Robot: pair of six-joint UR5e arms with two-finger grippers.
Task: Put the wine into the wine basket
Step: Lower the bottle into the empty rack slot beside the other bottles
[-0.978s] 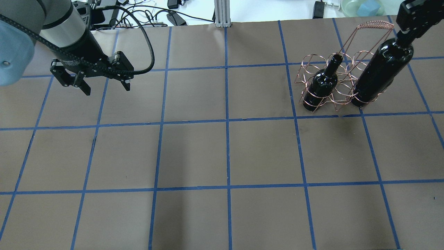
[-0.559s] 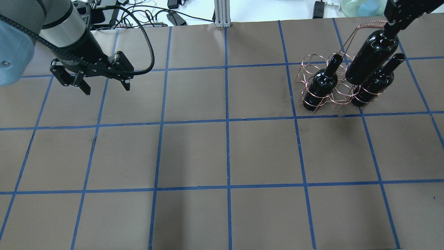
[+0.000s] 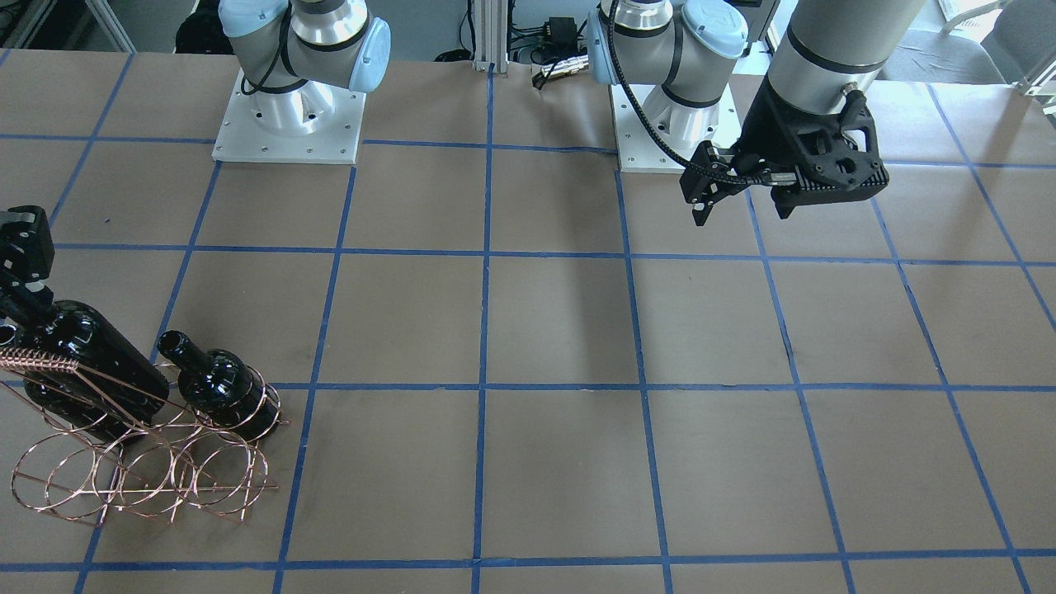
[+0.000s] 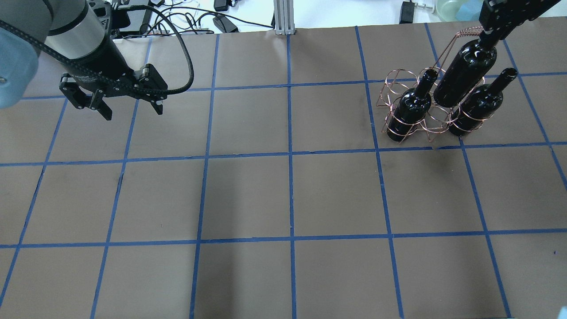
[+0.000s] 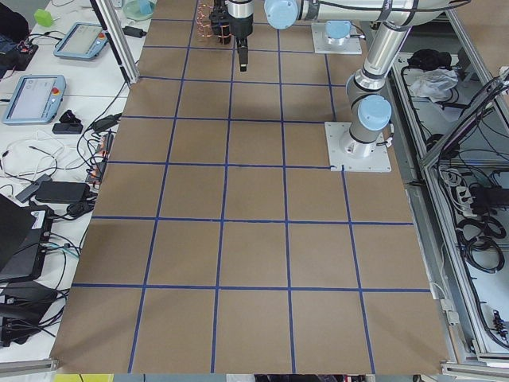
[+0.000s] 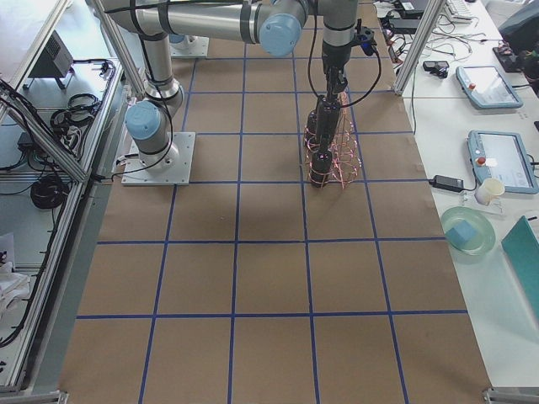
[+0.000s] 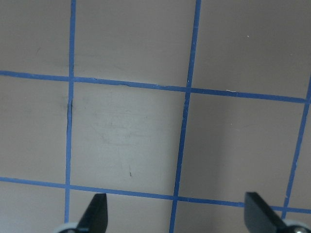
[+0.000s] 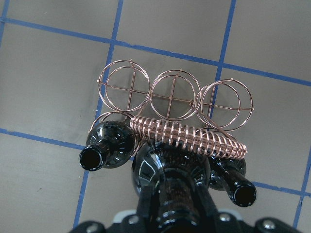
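Note:
My right gripper [image 4: 488, 35] is shut on the neck of a glossy black wine bottle [image 4: 464, 73] and holds it upright over the copper wire basket [image 4: 395, 79], between two other black bottles [image 4: 409, 108] [image 4: 478, 104] standing in the end rings of the row nearer the robot. In the right wrist view the held bottle [image 8: 172, 187] hangs just this side of the twisted handle [image 8: 194, 133]. I cannot tell whether its base is inside the middle ring. My left gripper [image 4: 130, 106] is open and empty above the table, far off on the left.
The basket's three rings [image 8: 170, 92] in the row farther from the robot are empty. Cables and a metal post [image 4: 283, 17] lie beyond the table's far edge. Brown paper with blue tape lines [image 4: 290, 153] covers the table.
My right gripper has carried the bottle leftward in the overhead view, from over the right-hand bottle to between the two standing ones. The left gripper has barely moved.

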